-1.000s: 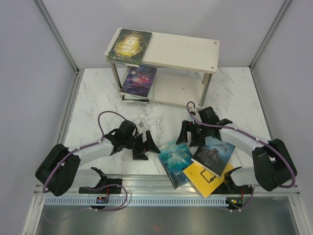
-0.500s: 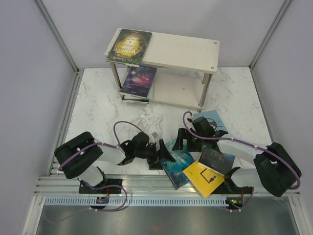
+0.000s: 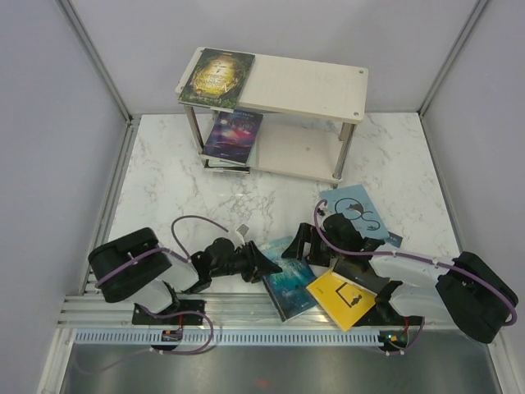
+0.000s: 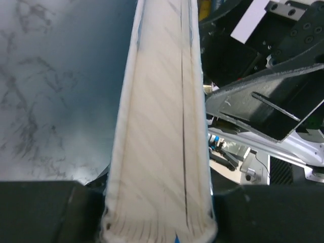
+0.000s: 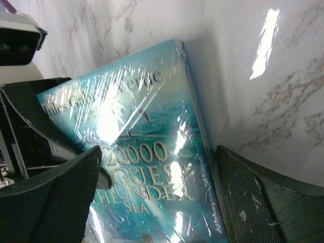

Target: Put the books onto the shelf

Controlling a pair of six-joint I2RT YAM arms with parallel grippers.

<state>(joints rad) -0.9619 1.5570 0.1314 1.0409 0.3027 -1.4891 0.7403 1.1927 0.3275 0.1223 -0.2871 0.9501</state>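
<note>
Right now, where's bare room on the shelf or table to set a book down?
Free: the pale wood shelf, both boards right of the green-gold book and purple galaxy book; white marble table in front of it. Crowded: near edge, where left gripper and right gripper meet at the teal paperback beside the yellow paperback.

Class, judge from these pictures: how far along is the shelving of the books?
Done: green-gold book on top of the shelf, galaxy book on its lower board. In hand: left gripper clamps the teal book. Left: yellow book, dark book, pale blue book on the table.
</note>
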